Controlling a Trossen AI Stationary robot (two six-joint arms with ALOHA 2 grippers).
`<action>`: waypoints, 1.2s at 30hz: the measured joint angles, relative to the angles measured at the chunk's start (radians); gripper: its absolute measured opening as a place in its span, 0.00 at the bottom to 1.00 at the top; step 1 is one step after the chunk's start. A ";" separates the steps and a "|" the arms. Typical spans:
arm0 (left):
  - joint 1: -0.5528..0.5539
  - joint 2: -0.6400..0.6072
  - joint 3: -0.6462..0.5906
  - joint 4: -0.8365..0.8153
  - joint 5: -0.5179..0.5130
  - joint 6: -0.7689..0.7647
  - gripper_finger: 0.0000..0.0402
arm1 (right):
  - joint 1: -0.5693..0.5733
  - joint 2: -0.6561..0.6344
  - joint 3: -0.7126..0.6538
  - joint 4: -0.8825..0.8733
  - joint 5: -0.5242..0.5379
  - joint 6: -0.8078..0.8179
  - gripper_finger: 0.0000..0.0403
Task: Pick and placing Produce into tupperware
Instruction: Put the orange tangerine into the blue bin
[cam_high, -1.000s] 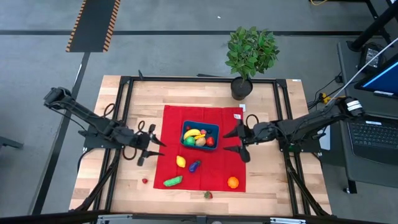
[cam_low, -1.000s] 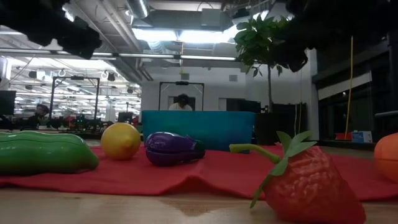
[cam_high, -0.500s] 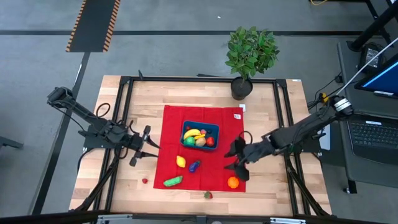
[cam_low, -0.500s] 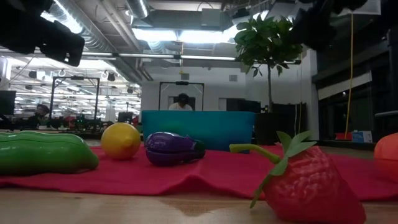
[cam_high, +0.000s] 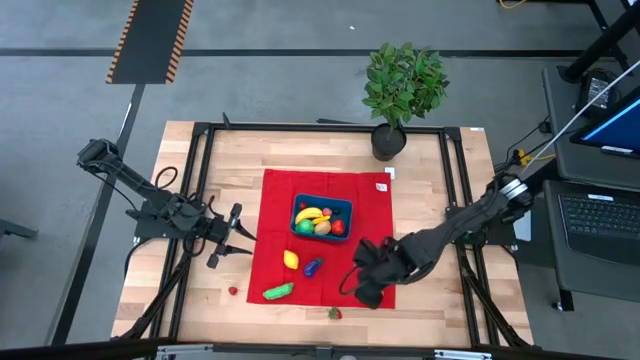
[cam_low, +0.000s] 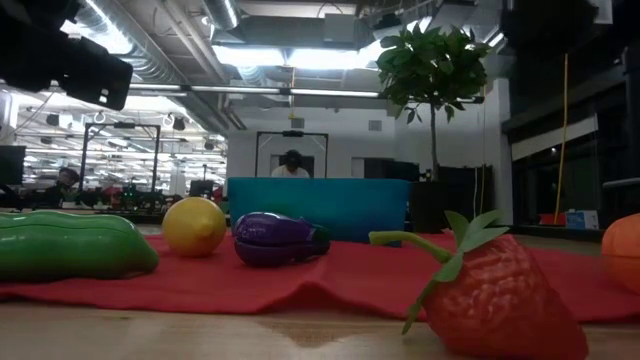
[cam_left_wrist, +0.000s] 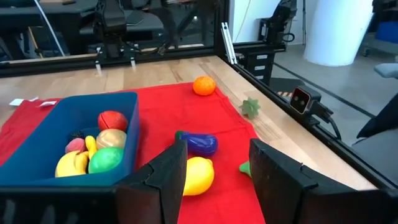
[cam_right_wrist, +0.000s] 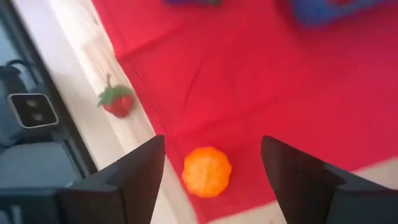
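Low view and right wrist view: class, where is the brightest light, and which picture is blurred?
Low view: ceiling lights glare above the tupperware, leaving the strawberry dim. Right wrist view: soft blur over the orange between the open right gripper's fingers.

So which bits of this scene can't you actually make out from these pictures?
- High view: the orange is hidden beneath the right pincer; both wrist views show it.
- Low view: the tupperware shows just its wall, so its contents are hidden; the orange is cut off by the edge.
- High view: the small red item on the bare wood is too small to identify.
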 joint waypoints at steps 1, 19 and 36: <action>0.000 0.000 0.000 -0.003 0.000 0.000 0.41 | 0.000 0.019 0.016 -0.022 -0.018 0.033 0.66; 0.000 0.000 0.000 -0.067 0.000 0.000 0.41 | 0.000 0.139 0.031 -0.015 -0.193 0.196 0.66; 0.000 0.000 0.000 -0.067 0.000 -0.021 0.41 | -0.002 0.139 0.030 0.040 -0.187 0.192 0.66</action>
